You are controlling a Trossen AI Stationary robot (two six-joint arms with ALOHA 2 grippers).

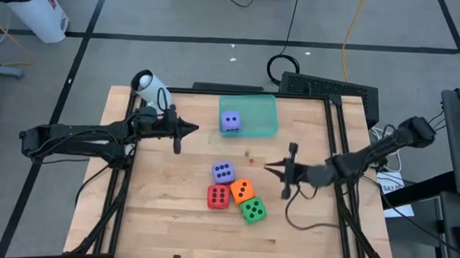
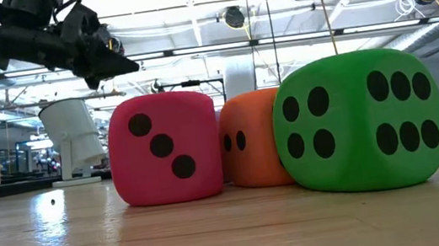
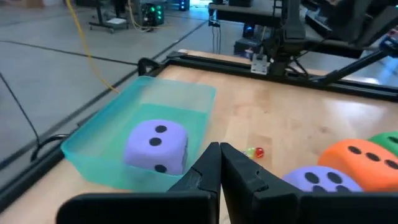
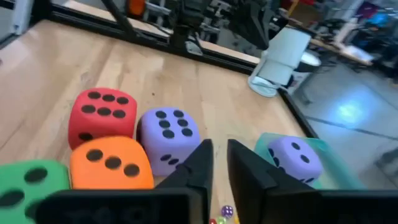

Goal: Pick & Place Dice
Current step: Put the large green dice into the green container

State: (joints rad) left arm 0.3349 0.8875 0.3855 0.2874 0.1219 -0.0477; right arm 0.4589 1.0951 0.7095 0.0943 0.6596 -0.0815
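A purple die (image 1: 230, 121) sits on the floor of the translucent green tray (image 1: 260, 108) at the far middle of the table. Another purple die (image 1: 223, 172), an orange die (image 1: 242, 190), a red die (image 1: 218, 197) and a green die (image 1: 253, 210) rest close together on the wood. My left gripper (image 1: 193, 130) hovers shut to the left of the tray, holding nothing (image 3: 219, 149). My right gripper (image 1: 269, 168) hovers right of the cluster, pointing at it, its fingertips almost together with nothing between them (image 4: 217, 149).
A few tiny coloured beads (image 1: 250, 154) lie between the tray and the cluster. A white device (image 1: 149, 85) stands at the far left corner, and a black keyboard (image 1: 329, 87) lies beyond the far right edge. Dark frame rails (image 1: 334, 141) border the table.
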